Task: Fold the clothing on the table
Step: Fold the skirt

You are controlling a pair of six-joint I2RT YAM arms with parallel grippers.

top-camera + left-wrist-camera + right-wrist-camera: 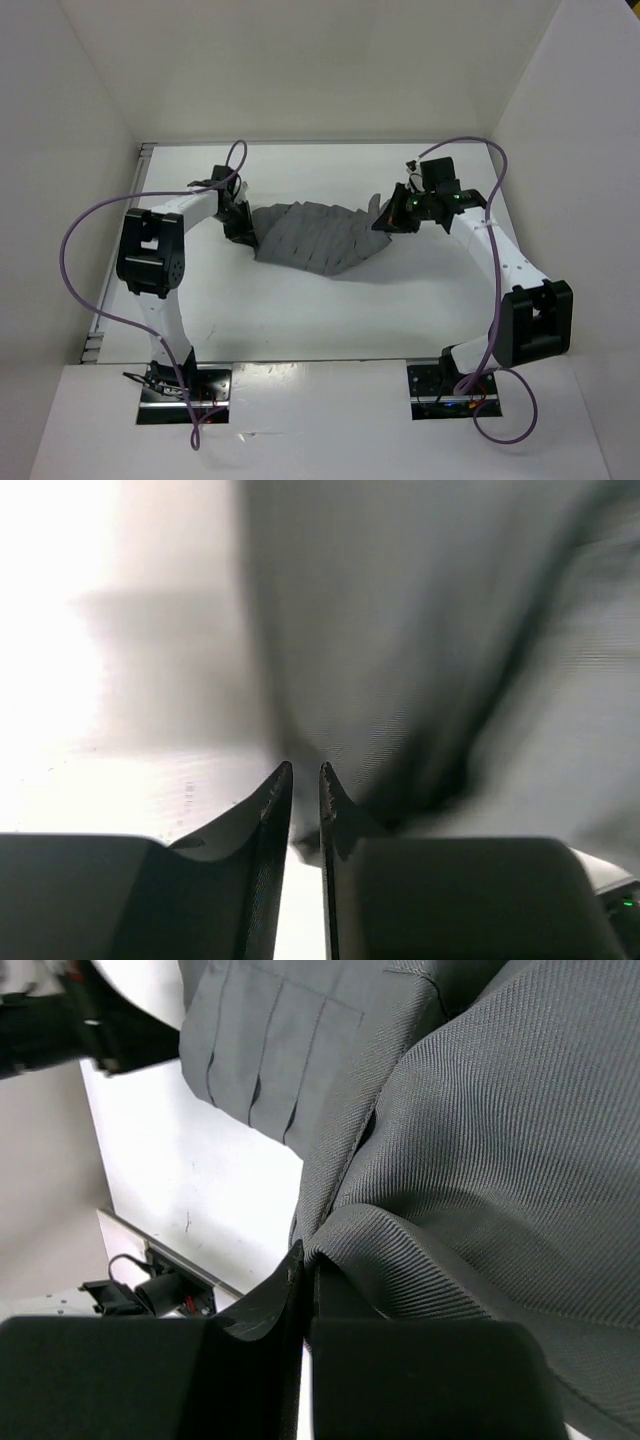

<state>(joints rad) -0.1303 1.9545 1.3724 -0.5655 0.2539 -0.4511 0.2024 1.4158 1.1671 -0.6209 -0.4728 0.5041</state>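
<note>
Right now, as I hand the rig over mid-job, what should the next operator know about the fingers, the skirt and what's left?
Right gripper: fingers shut on a bunched edge of the grey pleated fabric skirt.
Left gripper: at the skirt's other end, fingers a narrow gap apart. The view is blurred, so a grip cannot be confirmed.
Skirt: stretched between both arms, its right end lifted off the white table.
Done: both ends reached.
Left: no fold shows yet, so all the folding is to do.
</note>
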